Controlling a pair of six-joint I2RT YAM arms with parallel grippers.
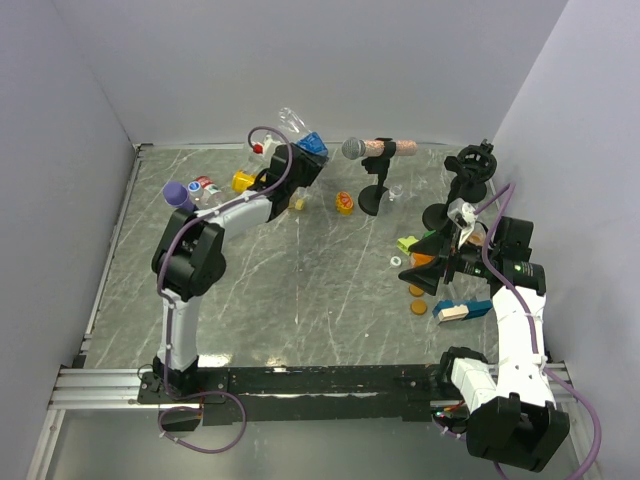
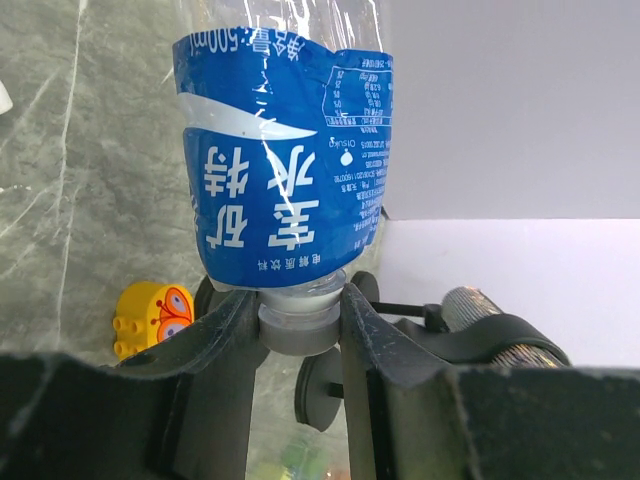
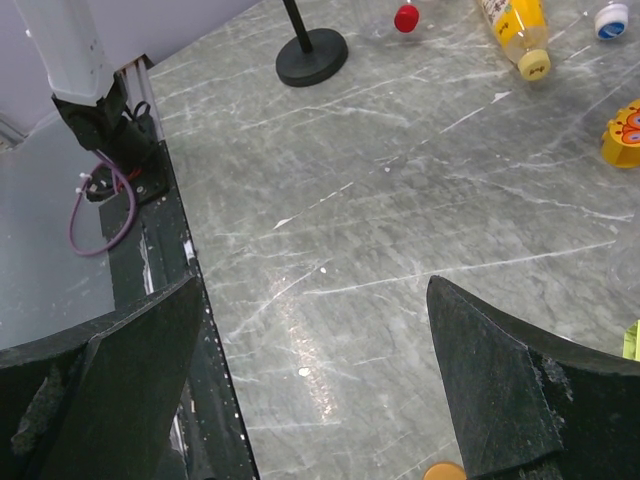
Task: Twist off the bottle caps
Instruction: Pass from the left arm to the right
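My left gripper (image 1: 298,168) is at the back of the table, shut on the capped neck of a clear bottle with a blue label (image 1: 308,142). In the left wrist view both fingers (image 2: 232,335) clamp the whitish cap (image 2: 298,332) and neck, with the bottle (image 2: 285,150) standing out beyond them. My right gripper (image 1: 428,266) is open and empty at the right; its fingers (image 3: 500,380) hang spread over bare table. Two orange-brown caps (image 1: 417,298) lie near it, and one shows in the right wrist view (image 3: 445,471). A yellow bottle (image 1: 244,181) and a red cap (image 1: 258,148) lie at the back left.
A grey-headed microphone (image 1: 356,149) on a black stand and a purple-headed microphone (image 1: 178,193) are at the back. A stubby orange bottle (image 1: 344,203), a yellow-green block (image 1: 407,243), a white ring (image 1: 394,257) and a blue and white object (image 1: 462,310) lie around. A yellow toy brick (image 2: 150,316) lies below the held bottle.
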